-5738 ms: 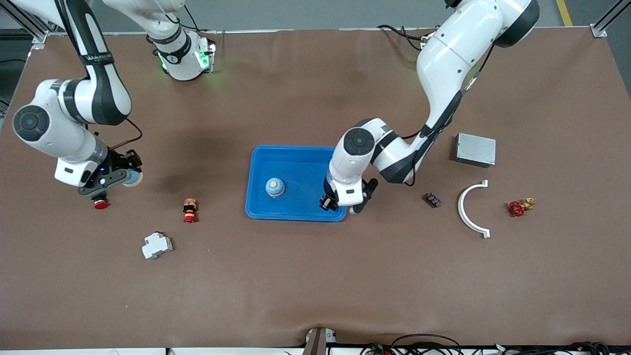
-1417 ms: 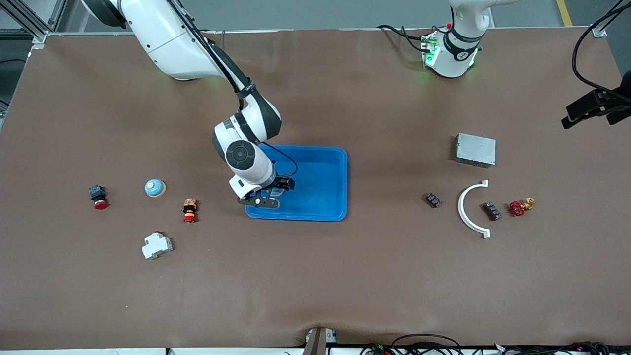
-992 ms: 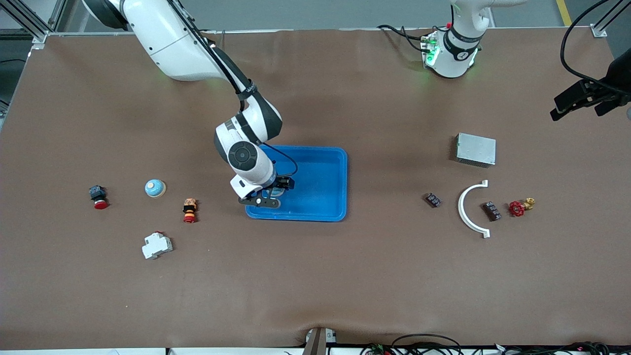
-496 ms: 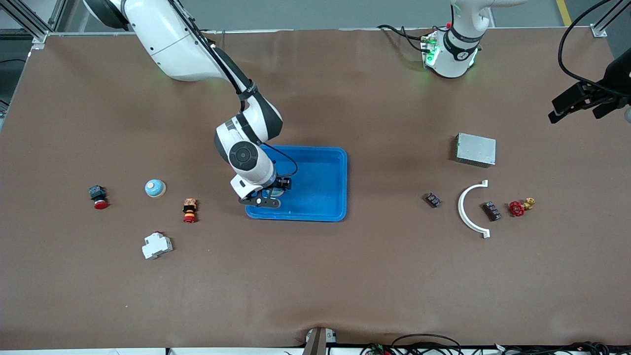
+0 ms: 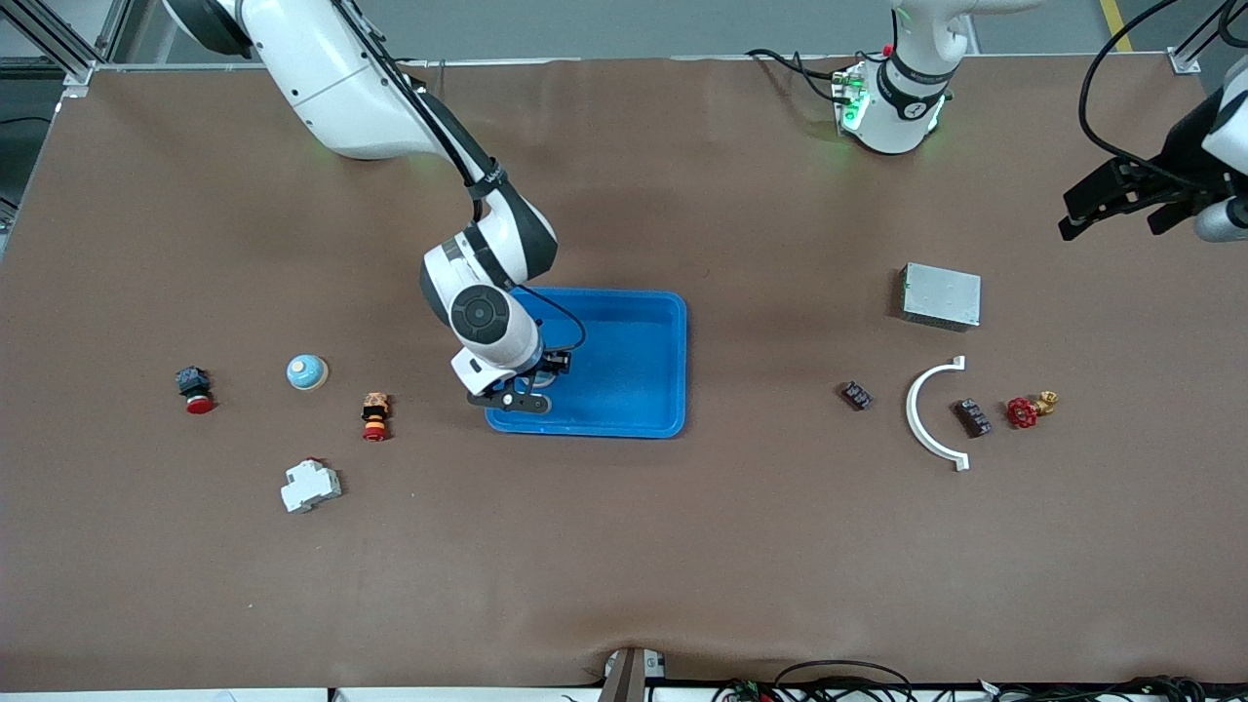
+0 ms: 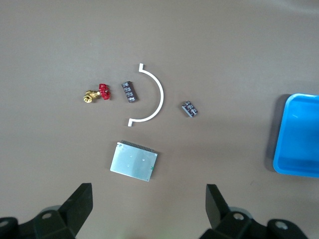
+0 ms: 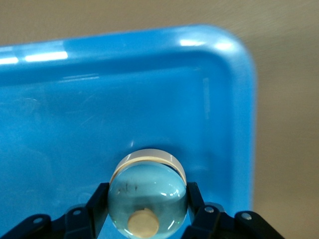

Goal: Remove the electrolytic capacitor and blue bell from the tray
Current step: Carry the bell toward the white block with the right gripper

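The right pincer (image 7: 147,209) has just closed on the blue bell (image 7: 147,199), low in the tray (image 5: 634,409) at its corner toward the right arm (lifting out looks next). Off toward its own bench end, the left pincer (image 6: 149,209) hovers open, waiting.

The right arm reaches from its base down into the tray (image 5: 624,363), at the tray's end toward the right arm's side of the desk. The right claw (image 7: 147,205) has its fingers (image 7: 97,203) pressed against both sides of the blue bell (image 7: 147,198). The left arm waits, raised, well apart from the tray; the left claw (image 6: 149,204) hangs spread wide over bare desk.
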